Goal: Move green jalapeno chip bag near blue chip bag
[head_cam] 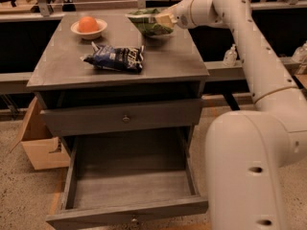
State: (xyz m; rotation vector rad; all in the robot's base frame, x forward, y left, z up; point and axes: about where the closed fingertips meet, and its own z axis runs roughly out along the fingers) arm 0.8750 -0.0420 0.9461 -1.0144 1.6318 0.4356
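The green jalapeno chip bag point(149, 24) is at the back right of the grey cabinet top point(67, 68). My gripper point(162, 19) reaches in from the right and is shut on the bag's right end, holding it just above the surface, with a shadow under it. The blue chip bag point(115, 57) lies flat near the middle of the top, in front and to the left of the green bag, a short way apart from it.
A white bowl point(76, 31) holding an orange fruit point(88, 24) stands at the back left of the top. The cabinet's bottom drawer point(129, 188) is pulled open. A cardboard box point(36, 143) sits on the floor at the left. My white arm point(254, 56) arches along the right side.
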